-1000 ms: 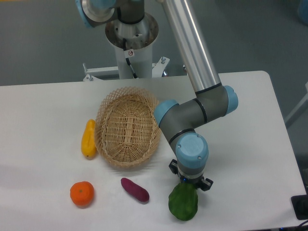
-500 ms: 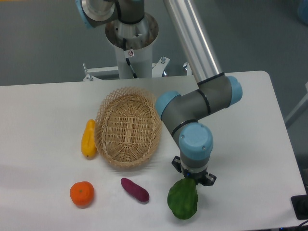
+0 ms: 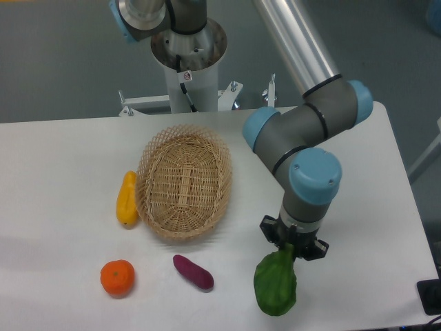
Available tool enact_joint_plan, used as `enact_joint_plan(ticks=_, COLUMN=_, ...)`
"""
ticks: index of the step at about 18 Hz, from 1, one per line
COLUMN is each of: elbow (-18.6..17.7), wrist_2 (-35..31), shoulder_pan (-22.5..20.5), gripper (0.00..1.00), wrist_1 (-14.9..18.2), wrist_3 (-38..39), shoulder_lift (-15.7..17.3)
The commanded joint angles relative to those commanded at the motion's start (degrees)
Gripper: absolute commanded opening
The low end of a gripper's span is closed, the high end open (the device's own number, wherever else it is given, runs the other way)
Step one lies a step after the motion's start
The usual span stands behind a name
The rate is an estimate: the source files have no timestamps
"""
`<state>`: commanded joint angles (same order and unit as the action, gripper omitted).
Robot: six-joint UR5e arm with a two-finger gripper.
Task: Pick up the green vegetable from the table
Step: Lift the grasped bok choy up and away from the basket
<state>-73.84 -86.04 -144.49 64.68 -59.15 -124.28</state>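
Tool [image 3: 291, 252] grips green vegetable [image 3: 276, 284] over table [image 3: 62, 158]

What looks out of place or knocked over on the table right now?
Nothing stands out. The basket sits upright and empty, the loose fruit lie separate on the table, and the green vegetable hangs intact below the gripper.

The arm [image 3: 303, 134] has a polished silver tube, grey joints with light-blue caps and a black wrist.
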Motion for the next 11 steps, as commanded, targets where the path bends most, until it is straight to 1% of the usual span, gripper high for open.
enact_joint_plan(ticks=4, elbow=1.6, wrist_2=0.1, shoulder_pan=-2.4, gripper=0.01, wrist_1=0.5, wrist_3=-3.1, shoulder_lift=0.3)
enact_joint_plan(ticks=5, elbow=2.3, wrist_2=0.1, shoulder_pan=-3.0, gripper=0.01, wrist_1=2.2, wrist_3=-4.3, shoulder_lift=0.4)
enact_joint_plan(ticks=7, elbow=4.7, wrist_2=-0.1, shoulder_pan=-3.7, gripper=0.01, wrist_1=6.7, wrist_3=-6.7, shoulder_lift=0.4)
enact_joint_plan(ticks=8, elbow=5.9, wrist_2=-0.3, shoulder_pan=-4.1, gripper=0.02, wrist_1=8.2, wrist_3=-8.0, shoulder_lift=0.0)
enact_joint_plan(ticks=11, elbow=7.0, wrist_2=-0.4, shoulder_pan=-5.4, gripper=0.02, wrist_1=8.4, wrist_3=-9.5, shoulder_lift=-0.9)
